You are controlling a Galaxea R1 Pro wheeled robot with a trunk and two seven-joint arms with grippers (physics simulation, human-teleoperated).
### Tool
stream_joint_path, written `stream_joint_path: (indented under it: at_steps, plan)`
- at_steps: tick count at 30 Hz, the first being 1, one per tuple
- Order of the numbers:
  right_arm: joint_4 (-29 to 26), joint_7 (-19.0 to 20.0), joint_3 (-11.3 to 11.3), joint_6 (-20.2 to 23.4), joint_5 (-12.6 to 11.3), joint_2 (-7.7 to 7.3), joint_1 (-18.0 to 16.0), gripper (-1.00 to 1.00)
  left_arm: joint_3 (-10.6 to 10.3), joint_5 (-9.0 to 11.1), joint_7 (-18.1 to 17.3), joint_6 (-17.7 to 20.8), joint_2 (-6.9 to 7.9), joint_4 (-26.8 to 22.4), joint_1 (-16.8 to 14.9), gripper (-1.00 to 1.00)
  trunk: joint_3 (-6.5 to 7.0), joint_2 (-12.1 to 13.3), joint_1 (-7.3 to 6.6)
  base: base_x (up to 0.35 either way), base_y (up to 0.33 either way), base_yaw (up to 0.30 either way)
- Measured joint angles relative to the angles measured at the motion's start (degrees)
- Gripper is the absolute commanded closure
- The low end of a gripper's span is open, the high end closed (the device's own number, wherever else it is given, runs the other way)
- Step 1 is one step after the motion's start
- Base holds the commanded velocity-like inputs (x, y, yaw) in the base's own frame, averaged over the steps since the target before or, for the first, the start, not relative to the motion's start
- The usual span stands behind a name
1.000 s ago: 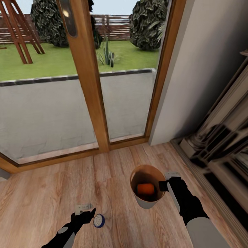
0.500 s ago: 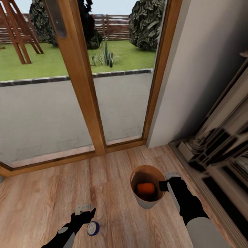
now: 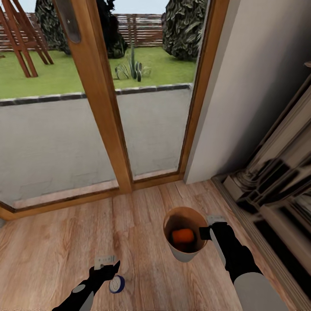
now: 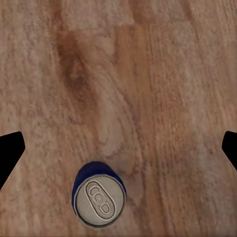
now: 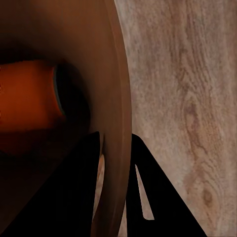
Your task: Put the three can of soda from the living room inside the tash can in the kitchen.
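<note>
The right gripper [image 3: 204, 233] is clamped on the rim of the trash can [image 3: 185, 255], one finger inside the wall and one outside, as the right wrist view makes plain, where the two dark fingers [image 5: 153, 197] straddle the thin copper-brown wall [image 5: 116, 98]; the bin is held tilted, its mouth turned up toward the head camera, light grey outside and glossy brown within; an orange soda can [image 3: 183, 236] lies on its side in the bottom, seen in the right wrist view as an orange body with a dark end [image 5: 29, 108]; the left gripper [image 3: 108, 267] hangs low over the floor with its jaws spread wide and nothing between them, the two black fingertips [image 4: 10, 150] showing at opposite edges of the left wrist view; the blue soda can [image 3: 116, 284] stands upright on the planks just beside that gripper, its silver top and pull tab [image 4: 100, 198] facing the wrist camera, apart from both fingers; the wood plank floor [image 3: 52, 250] runs up to a wooden-framed glass door [image 3: 101, 108], beyond which lie a paved terrace [image 3: 52, 134] and a lawn [image 3: 65, 77] with shrubs and a fence; a pale wall [image 3: 255, 86] stands right of the door, and a dark glossy cabinet [image 3: 276, 181] lines the right side.
</note>
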Motion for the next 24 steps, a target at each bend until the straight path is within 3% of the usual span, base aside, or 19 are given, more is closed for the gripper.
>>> stream_joint_path:
  at_steps: [14, 15, 20, 24]
  plan:
    - [-1.4, 0.0, -0.1, 0.0, 0.0, 0.00, 0.0, 1.00, 0.0, 0.0, 0.0, 0.0, 0.03, 0.0, 0.0, -1.00, -1.30, 0.0, 0.00, 0.000, 0.000, 0.000]
    - [-2.3, 0.0, -0.1, 0.1, 0.0, 0.00, 0.0, 1.00, 0.0, 0.0, 0.0, 0.0, 0.04, 0.0, 0.0, -1.00, -1.40, 0.0, 0.00, 0.000, 0.000, 0.000]
    - [-12.5, 0.1, -0.1, 8.9, 0.1, 0.00, 0.0, 1.00, 0.0, 0.0, 0.0, 0.0, 0.02, 0.0, 0.0, -1.00, -1.86, 0.0, 0.00, 0.000, 0.000, 0.000]
    - [-16.0, 0.1, -0.1, 9.7, 0.0, 0.00, 0.0, 1.00, 0.0, 0.0, 0.0, 0.0, 0.00, 0.0, 0.0, -1.00, -2.23, 0.0, 0.00, 0.000, 0.000, 0.000]
